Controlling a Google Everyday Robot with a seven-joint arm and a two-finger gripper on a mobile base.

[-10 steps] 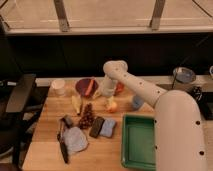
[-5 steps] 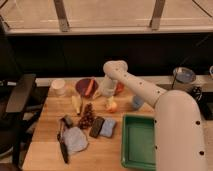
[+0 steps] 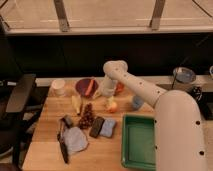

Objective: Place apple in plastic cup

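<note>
The apple (image 3: 112, 106), small, round and yellow-orange with a reddish blush, lies on the wooden table (image 3: 47, 145) near its middle. The plastic cup (image 3: 137, 102), small and light blue, stands to the apple's right, partly behind my white arm. My gripper (image 3: 107, 92) hangs just above and slightly left of the apple, at the end of the arm that reaches in from the right.
A white cup (image 3: 59, 86) stands at the back left. A dark purple bowl (image 3: 86, 87) stands beside it. A pale yellow piece (image 3: 76, 104), a dark grape bunch (image 3: 87, 117), sponges (image 3: 102, 127), a grey cloth (image 3: 75, 139) and a green tray (image 3: 138, 142) lie in front.
</note>
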